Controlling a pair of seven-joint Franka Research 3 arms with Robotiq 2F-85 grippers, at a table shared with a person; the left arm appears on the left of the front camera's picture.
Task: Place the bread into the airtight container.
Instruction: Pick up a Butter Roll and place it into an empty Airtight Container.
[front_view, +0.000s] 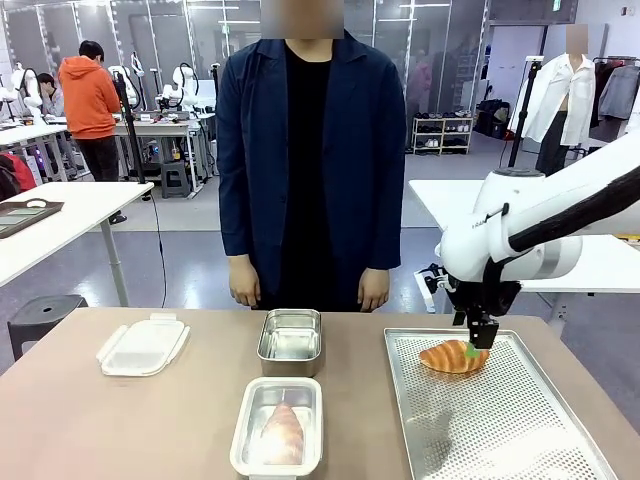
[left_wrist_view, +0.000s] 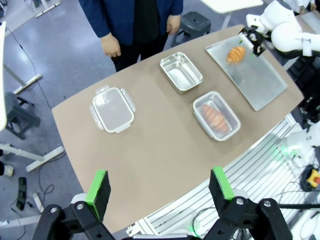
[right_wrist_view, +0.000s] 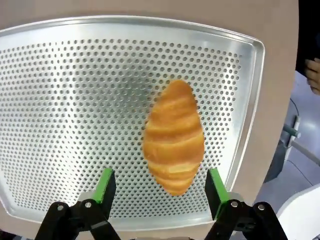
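A golden croissant, the bread (front_view: 454, 356) (left_wrist_view: 235, 53) (right_wrist_view: 173, 136), lies on a perforated metal tray (front_view: 500, 420) (right_wrist_view: 75, 100) at the right. My right gripper (front_view: 472, 350) (right_wrist_view: 160, 176) hangs just over it, open, with its green pads on either side of the bread's near end. A second bread (front_view: 282, 434) lies in the near steel container (front_view: 246, 432) (left_wrist_view: 216, 114). Behind that one stands an empty steel container (front_view: 290, 335) (left_wrist_view: 181, 71). My left gripper (left_wrist_view: 159, 175) is open, high above the table's near edge, holding nothing.
A clear plastic lid (front_view: 143, 345) (left_wrist_view: 113, 109) lies on the brown table (front_view: 120, 420) at the left. A person in a dark coat stands at the far side, hands (front_view: 373, 291) hanging down by the table edge. The tray (left_wrist_view: 260, 85) lies near the table's right edge.
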